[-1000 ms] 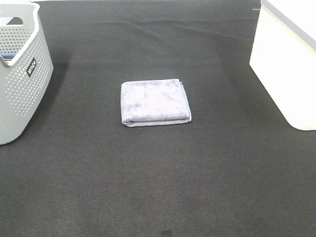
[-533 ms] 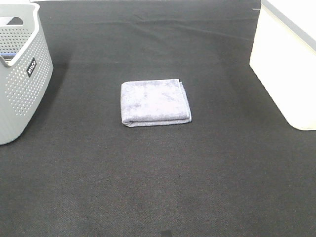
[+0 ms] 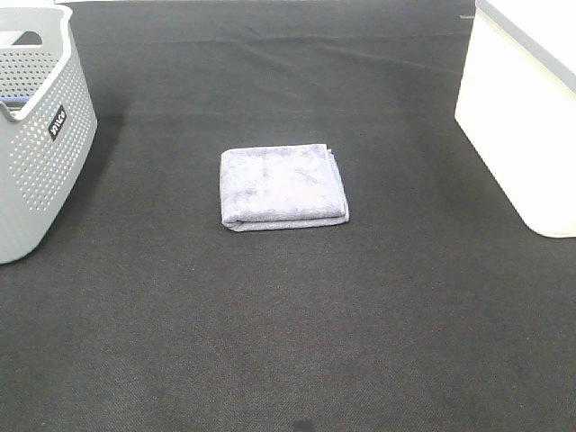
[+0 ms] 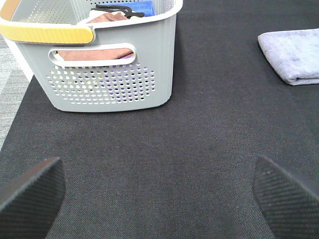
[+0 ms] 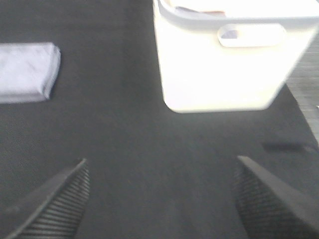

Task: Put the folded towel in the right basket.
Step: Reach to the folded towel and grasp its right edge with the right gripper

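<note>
A folded lavender-grey towel (image 3: 283,186) lies flat in the middle of the black cloth; it also shows in the left wrist view (image 4: 294,54) and the right wrist view (image 5: 26,71). The white right basket (image 3: 522,108) stands at the right edge, seen in the right wrist view (image 5: 229,64) with a handle slot. My left gripper (image 4: 154,196) is open and empty, low over the cloth near the grey basket. My right gripper (image 5: 164,199) is open and empty, in front of the white basket. Neither gripper shows in the exterior high view.
A grey perforated basket (image 3: 40,135) stands at the left edge; in the left wrist view (image 4: 99,55) it holds folded cloths in brown and blue. The black cloth (image 3: 288,324) covers the table, whose edge shows in the right wrist view (image 5: 304,84).
</note>
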Robot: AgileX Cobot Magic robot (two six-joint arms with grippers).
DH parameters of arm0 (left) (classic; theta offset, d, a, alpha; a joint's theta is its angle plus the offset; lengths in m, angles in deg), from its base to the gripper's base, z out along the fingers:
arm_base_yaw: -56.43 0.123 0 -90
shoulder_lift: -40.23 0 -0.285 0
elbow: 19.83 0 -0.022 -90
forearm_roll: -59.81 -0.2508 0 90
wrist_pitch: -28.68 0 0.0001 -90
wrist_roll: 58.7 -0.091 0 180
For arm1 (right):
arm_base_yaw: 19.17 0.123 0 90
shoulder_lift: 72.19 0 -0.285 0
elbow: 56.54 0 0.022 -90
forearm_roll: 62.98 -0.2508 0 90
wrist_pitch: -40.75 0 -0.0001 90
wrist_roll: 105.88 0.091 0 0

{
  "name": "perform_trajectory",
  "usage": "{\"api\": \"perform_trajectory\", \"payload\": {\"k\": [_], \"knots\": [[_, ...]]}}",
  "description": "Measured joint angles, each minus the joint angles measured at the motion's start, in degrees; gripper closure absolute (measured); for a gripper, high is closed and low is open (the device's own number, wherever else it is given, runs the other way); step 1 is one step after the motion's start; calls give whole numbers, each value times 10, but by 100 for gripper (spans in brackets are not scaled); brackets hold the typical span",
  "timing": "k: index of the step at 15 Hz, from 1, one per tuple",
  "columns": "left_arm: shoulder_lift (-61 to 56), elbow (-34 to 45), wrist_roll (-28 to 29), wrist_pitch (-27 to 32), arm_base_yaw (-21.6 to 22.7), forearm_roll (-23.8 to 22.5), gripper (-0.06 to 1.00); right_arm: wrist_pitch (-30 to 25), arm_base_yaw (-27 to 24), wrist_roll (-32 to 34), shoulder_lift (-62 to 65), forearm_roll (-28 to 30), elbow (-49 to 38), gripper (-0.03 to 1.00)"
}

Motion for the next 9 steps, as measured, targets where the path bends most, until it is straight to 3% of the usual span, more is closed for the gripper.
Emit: {"api": "perform_trajectory", "payload": {"k": [1,5,9], "knots": [[0,0,0,0,0,0,-3,0,0,0,0,0,0,22],[0,0,0,0,0,0,-3,54,0,0,-219,-58,97,22],[0,0,0,0,0,0,-3,48,0,-50,-450,-102,238,22]]}}
